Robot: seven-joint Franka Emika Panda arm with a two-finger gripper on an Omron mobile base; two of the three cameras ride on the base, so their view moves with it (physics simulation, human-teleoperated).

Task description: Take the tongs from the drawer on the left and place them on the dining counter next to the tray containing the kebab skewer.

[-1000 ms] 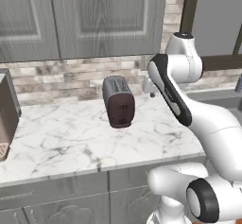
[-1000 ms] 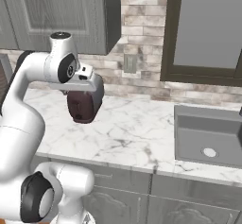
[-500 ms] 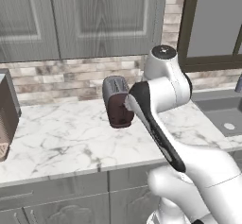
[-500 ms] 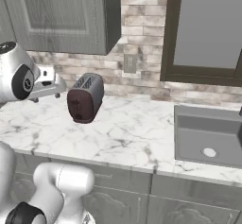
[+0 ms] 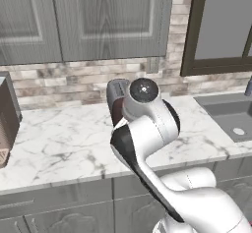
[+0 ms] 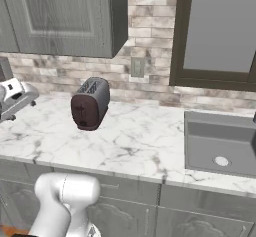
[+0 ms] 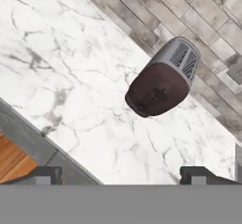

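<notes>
Presently the gripper [image 7: 124,176] stands with its jaws wide apart and nothing between them; the two dark fingertips [image 7: 45,175] sit at opposite sides of the hand view, clear of every object.

Position: the gripper looks down from above at a marble worktop [image 7: 71,76] backed by a brick wall [image 7: 208,15]. The arm [image 5: 147,129] rises in front of this worktop, folded at the elbow, its upper joint level with the toaster [image 5: 116,92]. In the right base view the arm's end shows at the left edge, above the worktop and well apart from the toaster.

Objects on the worktop:
- Toaster: dark brown body, grey slotted top, upright, near the brick wall. In the left base view the arm covers most of it.
- Dark brown block [image 5: 7,114] at the far left edge; too cropped to identify.

Fixtures:
- Sink [image 6: 220,141] set into the worktop at the right, well apart from the toaster.
- Outlet [image 6: 137,67] on the brick wall, to the right of the toaster and above it.
- Grey upper cabinets [image 5: 98,15] and a dark-framed window [image 6: 220,26].
- Wood floor [image 7: 14,157] beyond the worktop's front edge.

Task item: the drawer [image 5: 54,200] lies directly under the worktop, left of the arm, and is shut. Its contents are hidden, so where the tongs lie cannot be told.
</notes>
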